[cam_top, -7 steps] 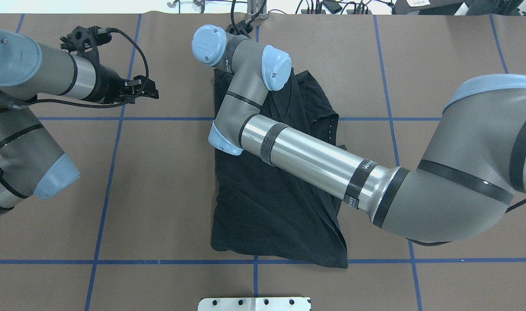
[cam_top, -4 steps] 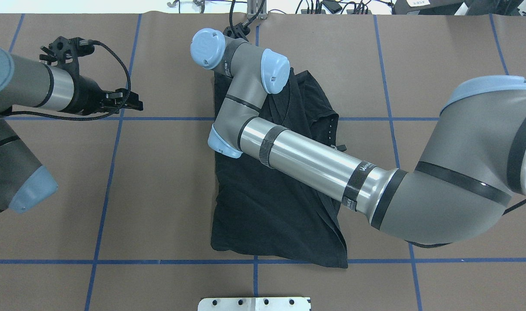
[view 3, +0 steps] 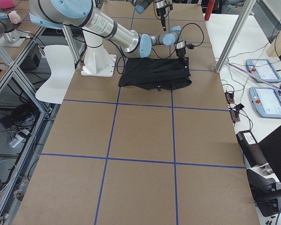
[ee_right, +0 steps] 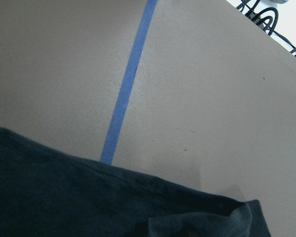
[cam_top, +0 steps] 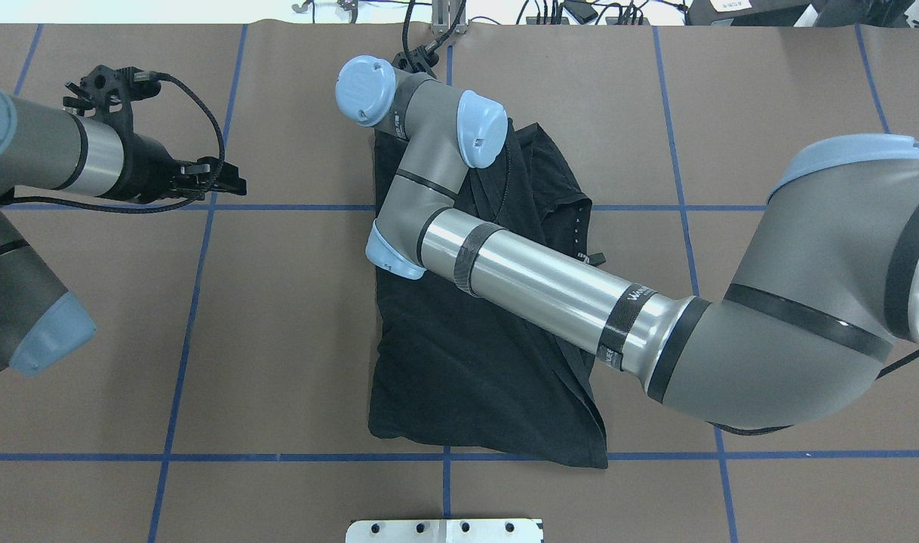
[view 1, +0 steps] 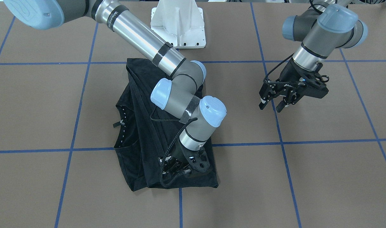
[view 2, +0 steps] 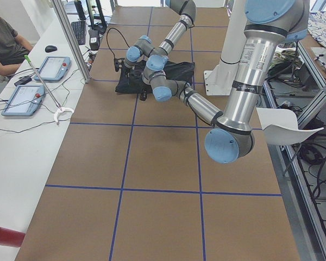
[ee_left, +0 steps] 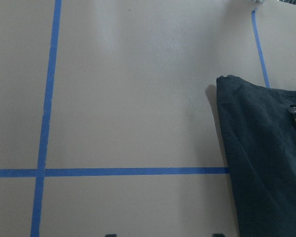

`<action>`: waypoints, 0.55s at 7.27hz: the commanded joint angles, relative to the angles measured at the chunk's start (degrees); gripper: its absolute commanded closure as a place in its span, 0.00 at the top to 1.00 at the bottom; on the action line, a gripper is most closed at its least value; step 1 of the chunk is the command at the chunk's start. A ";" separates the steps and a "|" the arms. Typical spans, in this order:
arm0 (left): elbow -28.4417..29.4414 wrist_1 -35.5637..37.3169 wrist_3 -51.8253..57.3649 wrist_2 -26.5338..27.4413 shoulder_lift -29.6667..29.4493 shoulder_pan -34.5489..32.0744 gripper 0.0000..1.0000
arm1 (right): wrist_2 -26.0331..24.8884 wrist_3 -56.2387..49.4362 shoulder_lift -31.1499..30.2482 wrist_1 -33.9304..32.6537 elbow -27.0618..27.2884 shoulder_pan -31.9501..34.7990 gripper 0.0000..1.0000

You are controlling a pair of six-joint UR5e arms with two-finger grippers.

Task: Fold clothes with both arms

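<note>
The black T-shirt [cam_top: 474, 377] lies folded into a tall, slightly skewed shape mid-table, and also shows in the front view [view 1: 139, 126] and the left wrist view [ee_left: 266, 148]. No print shows. My right arm [cam_top: 535, 279] reaches across it. Its gripper [view 1: 171, 171] points down onto the shirt's corner at the edge far from my base. Black fingers on black cloth hide whether it is open or shut. My left gripper [view 1: 271, 107] hangs open and empty above bare table, well off the shirt's left side [cam_top: 229, 181].
Blue tape lines [cam_top: 203, 207] divide the brown table cover into squares. The white base stand [view 1: 177, 25] sits at my edge of the table. A side desk with tablets [view 2: 22, 98] stands behind a metal pole [view 2: 70, 38].
My left arm has drawn back to the left, away from the shirt, with its gripper still open. My right arm has barely shifted over the shirt.
</note>
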 commanded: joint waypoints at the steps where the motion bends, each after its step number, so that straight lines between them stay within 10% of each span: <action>1: 0.08 0.03 0.00 0.01 0.01 0.09 0.71 | 0.17 0.03 -0.22 -0.08 -0.02 0.21 0.00; 4: 0.26 0.12 -0.08 0.10 -0.17 0.17 0.71 | 3.41 -2.50 0.04 -0.61 2.16 2.84 0.00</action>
